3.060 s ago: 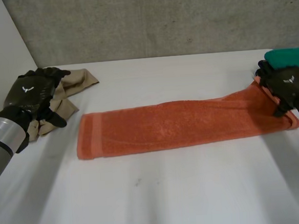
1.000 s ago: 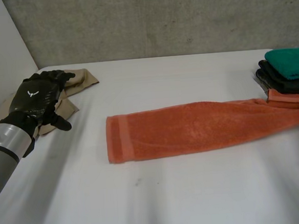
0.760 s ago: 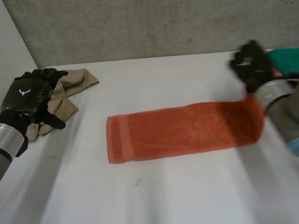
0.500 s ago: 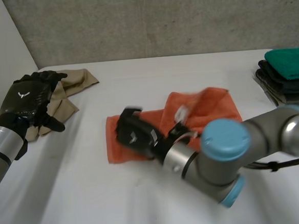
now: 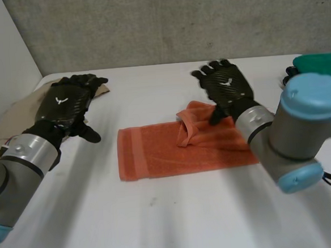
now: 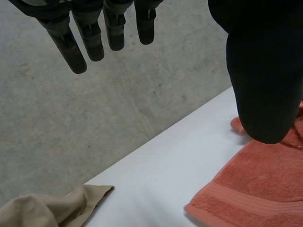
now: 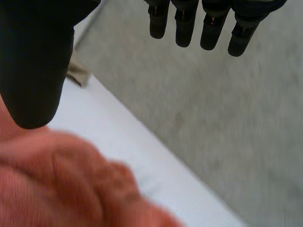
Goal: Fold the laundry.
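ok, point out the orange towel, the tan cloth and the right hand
orange towel [image 5: 156, 153]: head view, flat part beside the bunched fold
tan cloth [image 6: 47, 210]: left wrist view, its flat middle
right hand [image 5: 226, 88]: head view, back of the hand

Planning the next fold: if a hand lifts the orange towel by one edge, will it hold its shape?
Probably not: the orange towel looks floppy, its folded-over layer bunched in a ridge. Its terry pile likely grips rather than slips.

Head camera looks down; both wrist cameras share the orange towel [image 5: 156, 150]
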### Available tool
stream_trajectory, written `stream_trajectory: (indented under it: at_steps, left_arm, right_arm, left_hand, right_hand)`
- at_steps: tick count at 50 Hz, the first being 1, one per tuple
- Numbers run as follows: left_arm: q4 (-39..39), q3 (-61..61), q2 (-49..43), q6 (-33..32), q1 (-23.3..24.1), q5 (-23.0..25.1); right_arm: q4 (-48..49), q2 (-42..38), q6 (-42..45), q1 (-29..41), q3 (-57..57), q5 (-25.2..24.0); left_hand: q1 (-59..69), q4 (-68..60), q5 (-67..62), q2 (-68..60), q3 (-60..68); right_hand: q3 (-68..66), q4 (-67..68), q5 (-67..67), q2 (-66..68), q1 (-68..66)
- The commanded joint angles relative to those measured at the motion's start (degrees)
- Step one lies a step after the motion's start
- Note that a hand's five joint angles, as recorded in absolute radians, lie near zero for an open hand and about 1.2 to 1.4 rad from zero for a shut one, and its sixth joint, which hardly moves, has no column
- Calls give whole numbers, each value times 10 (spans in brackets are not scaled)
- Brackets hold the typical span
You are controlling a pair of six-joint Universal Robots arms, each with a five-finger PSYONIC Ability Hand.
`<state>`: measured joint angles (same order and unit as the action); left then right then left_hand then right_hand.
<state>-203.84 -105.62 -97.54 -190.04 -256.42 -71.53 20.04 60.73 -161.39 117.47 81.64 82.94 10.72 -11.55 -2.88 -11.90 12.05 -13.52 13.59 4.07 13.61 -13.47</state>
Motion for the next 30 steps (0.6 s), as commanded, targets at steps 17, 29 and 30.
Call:
stream_trajectory:
  at_steps: [17,29,30]
  left_arm:
    - [-1,-11,-10,-7,14,-15]
    - [0,-20,-3,-6,0,-14]
    - [0,-22,1,-6,-4,-13]
  right_arm:
    - [-177,-196,-147,5,-218,-67]
    - [-179,-261,-122,39,-305,5]
    - [-179,-257,-118,40,-306,7]
  left_hand:
    - [-7,16,29,19,-20]
    - [-7,16,29,19,-20]
    - [-7,16,29,19,-20]
  right_hand:
    - [-185,185,180,184,-186]
    - [-665,664,659,664,-665]
    - [-665,664,659,664,-665]
